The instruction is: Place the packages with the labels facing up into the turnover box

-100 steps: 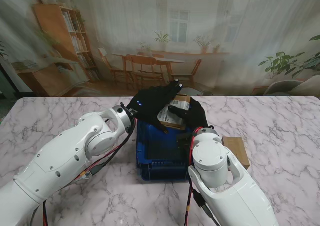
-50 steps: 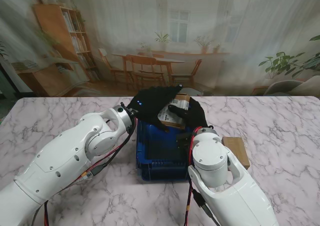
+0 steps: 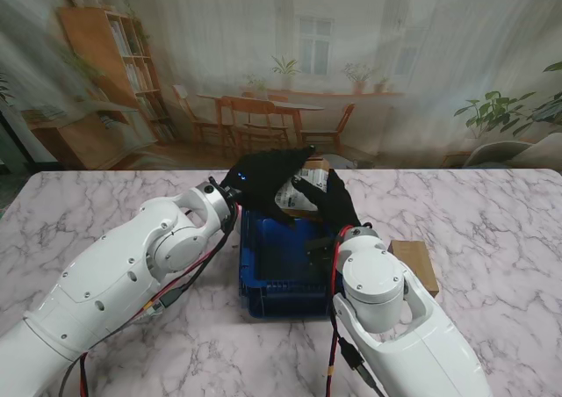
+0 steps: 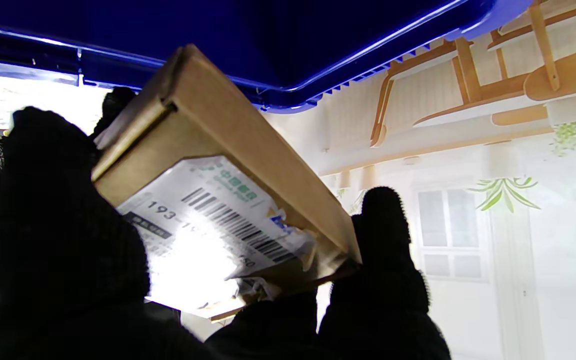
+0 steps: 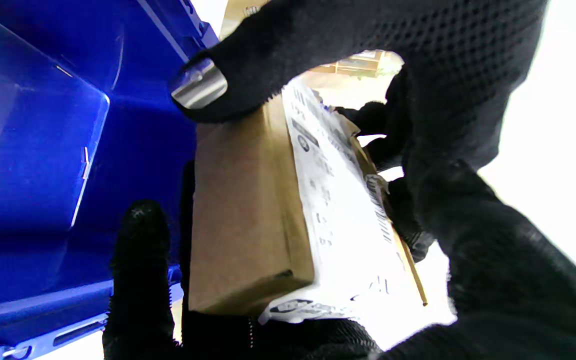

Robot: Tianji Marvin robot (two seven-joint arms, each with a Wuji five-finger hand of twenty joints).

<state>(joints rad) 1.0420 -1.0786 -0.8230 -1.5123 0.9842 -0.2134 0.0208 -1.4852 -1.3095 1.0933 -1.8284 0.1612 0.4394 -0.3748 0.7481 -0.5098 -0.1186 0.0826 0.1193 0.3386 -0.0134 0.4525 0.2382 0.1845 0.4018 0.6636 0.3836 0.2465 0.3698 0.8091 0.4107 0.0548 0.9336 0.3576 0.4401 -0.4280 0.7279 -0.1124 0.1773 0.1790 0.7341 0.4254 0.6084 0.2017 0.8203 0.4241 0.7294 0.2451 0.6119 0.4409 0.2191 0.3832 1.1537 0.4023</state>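
I see left hand and right hand both clasping labelled package (tilted) over far rim of turnover box; second package on table at right

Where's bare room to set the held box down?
Blue plastic turnover box floor looks bare, nearer me than both hands. Open marble lies right of the plain cardboard package. Crowded at the far rim: left hand, right hand, labelled carton.

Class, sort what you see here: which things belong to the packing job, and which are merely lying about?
Job:
- labelled brown cardboard package, held by both hands
- blue plastic turnover box
- plain brown cardboard package at my right
- left hand, right hand

Lying about:
- nothing else on the marble table
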